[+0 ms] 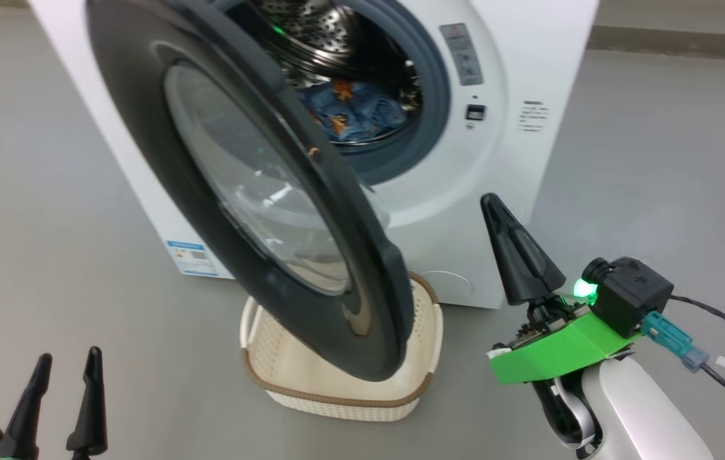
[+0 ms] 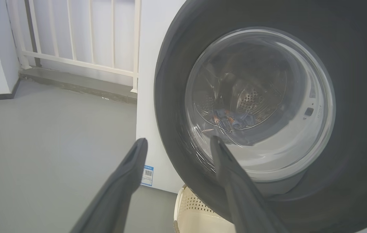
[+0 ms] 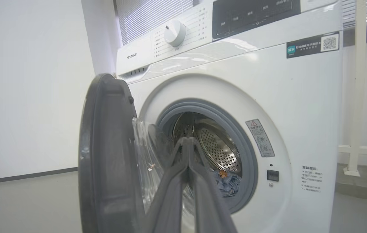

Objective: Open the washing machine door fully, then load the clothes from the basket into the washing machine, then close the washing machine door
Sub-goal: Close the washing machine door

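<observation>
Head view: the washing machine (image 1: 528,96) stands at upper centre. Its door (image 1: 132,128) hangs partly open across the middle, and the basket (image 1: 336,401) sits on the floor (image 1: 656,160) under the door's lower edge. The clothes (image 1: 356,112) lie inside the drum (image 1: 311,32). The left gripper (image 1: 69,355), lower left, is spread and empty. The right gripper (image 1: 491,200), lower right, is pinched together on nothing.

Left wrist view: the door's glass (image 2: 261,103) fills the right side.

Right wrist view: the closed gripper points at the drum opening.

Smooth grey floor (image 1: 656,191) carried everything: the white washing machine (image 1: 515,57) stood squarely on it, and the cream perforated basket (image 1: 336,404) sat just before its base.
</observation>
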You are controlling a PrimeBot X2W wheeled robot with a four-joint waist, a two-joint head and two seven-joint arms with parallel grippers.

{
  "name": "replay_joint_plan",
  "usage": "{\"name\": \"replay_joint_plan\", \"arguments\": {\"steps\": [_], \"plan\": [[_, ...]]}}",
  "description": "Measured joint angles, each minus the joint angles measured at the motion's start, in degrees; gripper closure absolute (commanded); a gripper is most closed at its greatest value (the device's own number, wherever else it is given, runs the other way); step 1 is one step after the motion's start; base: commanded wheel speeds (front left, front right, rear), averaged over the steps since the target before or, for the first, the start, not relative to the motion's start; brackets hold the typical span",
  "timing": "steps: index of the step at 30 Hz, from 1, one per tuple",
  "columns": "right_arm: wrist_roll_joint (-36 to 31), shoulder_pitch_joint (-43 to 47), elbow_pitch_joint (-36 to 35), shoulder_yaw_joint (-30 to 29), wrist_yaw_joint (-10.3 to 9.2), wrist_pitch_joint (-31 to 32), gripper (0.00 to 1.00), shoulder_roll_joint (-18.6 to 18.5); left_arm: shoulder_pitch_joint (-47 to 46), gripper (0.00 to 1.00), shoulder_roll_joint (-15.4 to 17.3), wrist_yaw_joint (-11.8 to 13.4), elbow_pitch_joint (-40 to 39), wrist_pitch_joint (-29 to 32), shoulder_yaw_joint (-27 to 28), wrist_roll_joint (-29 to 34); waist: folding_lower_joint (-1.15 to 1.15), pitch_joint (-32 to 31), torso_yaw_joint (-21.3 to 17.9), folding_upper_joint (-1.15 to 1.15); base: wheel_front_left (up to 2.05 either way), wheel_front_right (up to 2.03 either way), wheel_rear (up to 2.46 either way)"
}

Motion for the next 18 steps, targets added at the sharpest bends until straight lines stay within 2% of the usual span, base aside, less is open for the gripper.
{"name": "replay_joint_plan", "arguments": {"steps": [5, 10, 14, 18], "plan": [[0.0, -0.3, -5.8, 2.9, 0.0, 0.0, 1.0, 0.0, 0.0, 0.0, -0.6, 0.0, 0.3, 0.0, -0.2, 0.0, 0.0, -0.9, 2.5, 0.0, 0.0, 0.0, 0.0], [0.0, -0.3, -6.9, 8.8, 0.0, 0.0, 1.0, -0.1, 0.0, 0.0, -0.9, 0.0, 0.4, 0.0, -0.3, 0.1, 0.0, -1.4, 3.9, 0.0, 0.0, 0.0, 0.0], [0.0, -0.3, -4.5, 14.2, 0.01, 0.0, 1.0, -0.2, 0.0, 0.0, -0.9, 0.0, 0.5, 0.0, -0.3, 0.1, 0.0, -1.6, 4.9, 0.0, 0.0, 0.0, 0.0], [1.4, -0.4, 1.2, 18.3, 0.07, 0.0, 1.0, -0.9, 0.0, 0.0, -0.9, 0.0, 0.5, 0.0, -0.4, 0.1, 0.0, -1.6, 5.5, 0.0, 0.0, 0.0, 0.0]]}}
